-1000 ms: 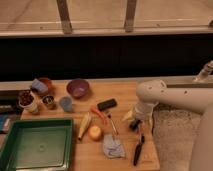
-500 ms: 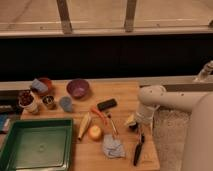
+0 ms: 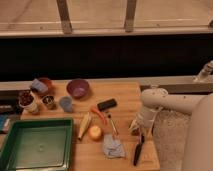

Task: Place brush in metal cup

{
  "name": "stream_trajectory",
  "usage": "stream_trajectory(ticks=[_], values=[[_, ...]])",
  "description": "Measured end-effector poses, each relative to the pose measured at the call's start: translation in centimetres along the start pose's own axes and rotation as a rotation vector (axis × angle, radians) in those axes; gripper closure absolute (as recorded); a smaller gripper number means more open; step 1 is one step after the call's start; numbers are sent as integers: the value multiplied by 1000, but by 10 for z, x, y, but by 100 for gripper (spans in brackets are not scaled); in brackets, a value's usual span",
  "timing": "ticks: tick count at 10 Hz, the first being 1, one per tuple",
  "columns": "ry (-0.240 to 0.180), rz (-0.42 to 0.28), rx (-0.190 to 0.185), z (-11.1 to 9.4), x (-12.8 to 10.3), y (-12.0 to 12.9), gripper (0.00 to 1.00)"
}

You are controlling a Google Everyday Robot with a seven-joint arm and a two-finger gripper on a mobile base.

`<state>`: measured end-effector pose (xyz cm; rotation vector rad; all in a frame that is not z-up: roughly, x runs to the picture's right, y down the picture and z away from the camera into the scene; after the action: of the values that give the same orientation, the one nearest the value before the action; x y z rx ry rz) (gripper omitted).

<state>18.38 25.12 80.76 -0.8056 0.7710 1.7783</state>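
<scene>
At the front right of the counter (image 3: 126, 93), the brush (image 3: 138, 150) lay flat, its far end pointing up toward the tool (image 3: 140, 132). The tool hung just above that far end. Whether it was spread or pressed together I could not tell, nor whether it already touched the brush.

Compared with a second before, the arm had swung slightly right and dropped, so the tool sat lower and nearer the brush than it had. The brush itself had not shifted, so nothing looked grasped yet. I judged this to be the descent for the pick, with lift and carry all still to come.

Farther back and well to the left stood the metal cup (image 3: 49, 102), just beside the blue cup (image 3: 66, 104). It was unmoved from before, with the carrot (image 3: 99, 114) and black block (image 3: 106, 104) lying between it and the brush.
</scene>
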Motion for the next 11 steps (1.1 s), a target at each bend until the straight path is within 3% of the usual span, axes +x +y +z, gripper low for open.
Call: stream_trajectory(ticks=[3, 4, 9, 11], values=[[2, 9, -13, 0, 3, 2, 93], [3, 9, -17, 0, 4, 3, 97], [-3, 0, -29, -1, 3, 10, 98], [-24, -6, -30, -7, 1, 12, 98]])
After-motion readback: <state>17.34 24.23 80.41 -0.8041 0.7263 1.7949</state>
